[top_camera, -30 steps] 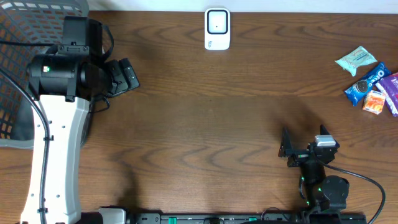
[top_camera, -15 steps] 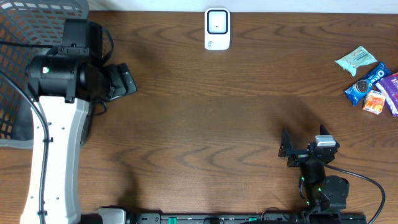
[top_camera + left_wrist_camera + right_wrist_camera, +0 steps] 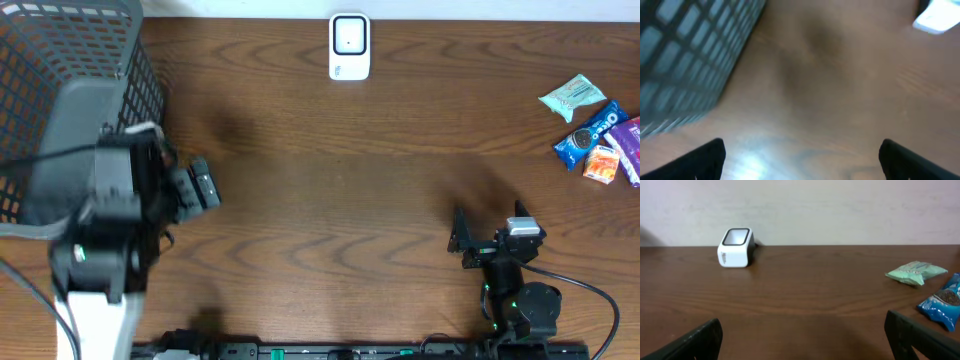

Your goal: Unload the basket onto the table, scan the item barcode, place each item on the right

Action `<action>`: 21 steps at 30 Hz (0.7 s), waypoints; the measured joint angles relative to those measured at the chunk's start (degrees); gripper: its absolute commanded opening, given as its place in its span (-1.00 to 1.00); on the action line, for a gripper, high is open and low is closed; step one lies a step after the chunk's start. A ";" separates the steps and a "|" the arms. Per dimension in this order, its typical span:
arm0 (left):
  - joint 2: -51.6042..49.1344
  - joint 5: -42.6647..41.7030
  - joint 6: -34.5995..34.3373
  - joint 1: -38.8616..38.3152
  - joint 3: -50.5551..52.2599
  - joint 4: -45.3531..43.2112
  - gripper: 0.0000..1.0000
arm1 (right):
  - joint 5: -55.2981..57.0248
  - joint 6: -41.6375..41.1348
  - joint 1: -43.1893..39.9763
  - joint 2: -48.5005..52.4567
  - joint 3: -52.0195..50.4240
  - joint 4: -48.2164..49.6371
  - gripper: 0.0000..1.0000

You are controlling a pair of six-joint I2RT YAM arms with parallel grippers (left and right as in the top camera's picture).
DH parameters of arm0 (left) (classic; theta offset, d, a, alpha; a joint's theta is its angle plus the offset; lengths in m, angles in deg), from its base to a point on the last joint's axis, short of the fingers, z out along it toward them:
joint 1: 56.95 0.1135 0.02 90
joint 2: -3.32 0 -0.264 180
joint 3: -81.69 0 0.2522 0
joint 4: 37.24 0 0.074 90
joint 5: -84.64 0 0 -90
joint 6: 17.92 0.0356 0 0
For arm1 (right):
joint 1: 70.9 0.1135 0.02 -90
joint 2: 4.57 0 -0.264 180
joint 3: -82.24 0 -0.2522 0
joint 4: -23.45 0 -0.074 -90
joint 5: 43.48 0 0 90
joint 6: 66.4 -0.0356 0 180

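**While nothing is held, the snack pile (image 3: pixel 601 160) lies at the right edge of the table (image 3: pixel 350 190)**

As the overhead view shows it, the left gripper (image 3: pixel 205 183) hangs just beside the wire basket (image 3: pixel 60 60) at the table's left side. Its jaws are spread and empty, and its arm is blurred. The right gripper (image 3: pixel 488 225) sits near the front edge, right of centre, also spread wide with nothing between its fingers. The white scanner (image 3: pixel 349 45) stands at the far edge, in the middle. The pile is made up of a mint-green packet (image 3: pixel 572 96), a blue cookie pack (image 3: pixel 590 132), a small orange box and a purple pack. It is well apart from both grippers and from the scanner.

From the left wrist, everything is smeared. Two dark fingertips (image 3: pixel 707 157) frame bare wood, with the basket's mesh at upper left and a white shape at the top right corner.

From the right wrist, the fingertips (image 3: pixel 695 342) stand wide apart. The scanner is far left against the wall, and the green packet and blue pack lie at the right.
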 measured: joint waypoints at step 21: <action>42.01 -1.51 3.32 0.00 32.65 -13.46 0.96 | 0.00 0.00 0.00 0.02 0.00 0.00 0.99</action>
